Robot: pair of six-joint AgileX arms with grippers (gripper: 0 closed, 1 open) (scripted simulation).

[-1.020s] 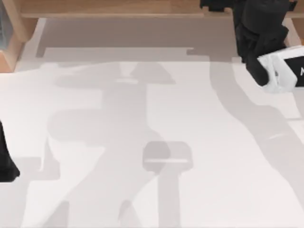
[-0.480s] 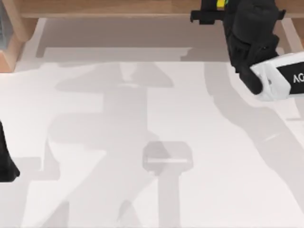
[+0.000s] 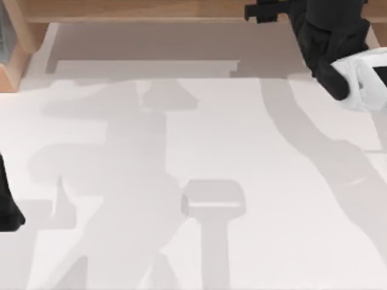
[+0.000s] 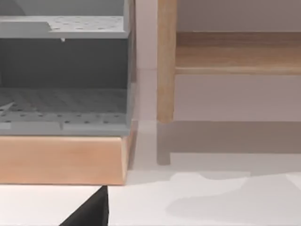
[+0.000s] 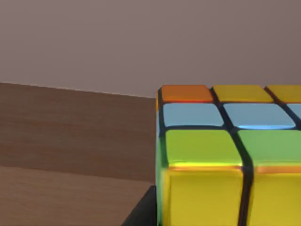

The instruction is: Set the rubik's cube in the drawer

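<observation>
The rubik's cube (image 5: 225, 160) is sitting right up against the right wrist camera, its orange, yellow, blue and green tiles showing with dark gaps between them. A dark edge of the right tool is peeking out just beside its lower corner, so the cube appears to be carried by that tool, though I cannot tell from here how the fingers are standing on it. Behind the cube a brown wooden surface (image 5: 70, 155) is stretching away below a plain grey-mauve wall (image 5: 141, 42).

From above, the right tool (image 3: 266, 11) is reaching over the wooden furniture edge (image 3: 139, 9) at the far side of the white table (image 3: 199, 139), with the right arm's black body and white link trailing back toward the table's right side.

The left arm (image 3: 7, 205) is resting at the table's left edge, well apart from the right tool; whether its tool is open or closed I cannot tell. Its wrist camera is facing a wooden cabinet (image 4: 61, 160) with grey perforated shelves (image 4: 61, 106) inside and a wooden post (image 4: 165, 61) just beside it.
</observation>
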